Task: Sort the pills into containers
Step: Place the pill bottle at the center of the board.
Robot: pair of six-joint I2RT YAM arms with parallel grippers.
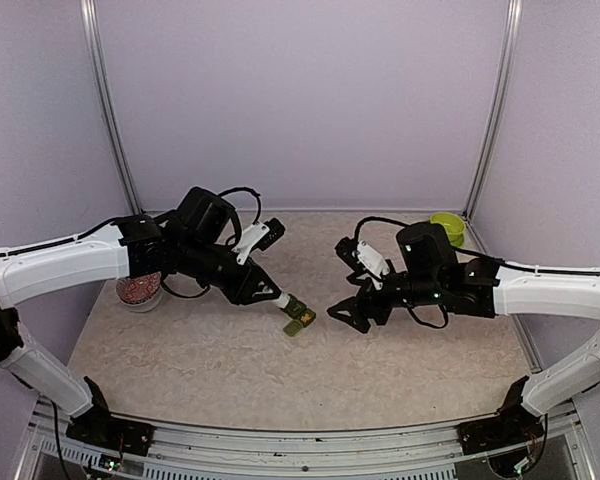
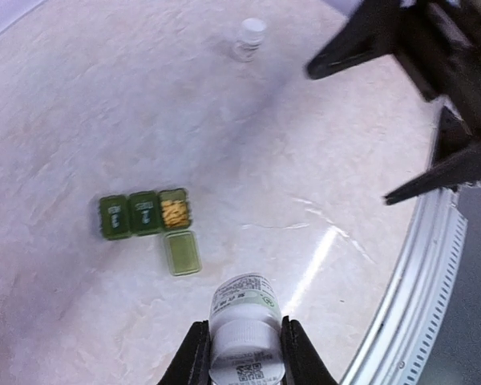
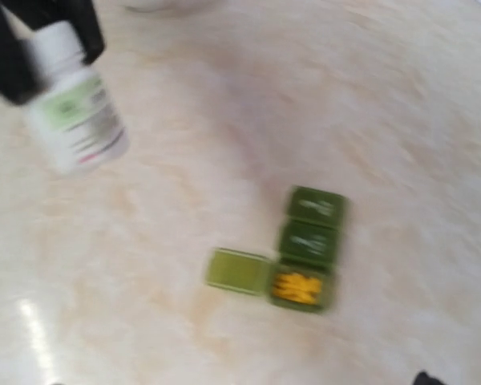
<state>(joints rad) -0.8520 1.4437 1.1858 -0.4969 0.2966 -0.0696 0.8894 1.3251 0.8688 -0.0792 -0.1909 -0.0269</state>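
The left hand [image 3: 52, 46] is holding a white pill bottle [image 3: 78, 116] over the counter [image 3: 248, 96], while the containers [image 3: 309, 241] are lying with one end lid [image 3: 239, 270] open, showing yellow pills [image 3: 297, 287].

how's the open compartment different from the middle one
The open compartment has its lid flipped out flat beside it; the middle compartment has its lid shut. The open one shows yellow pills; the middle one hides whatever it holds. Both are dark green, square and joined side by side.
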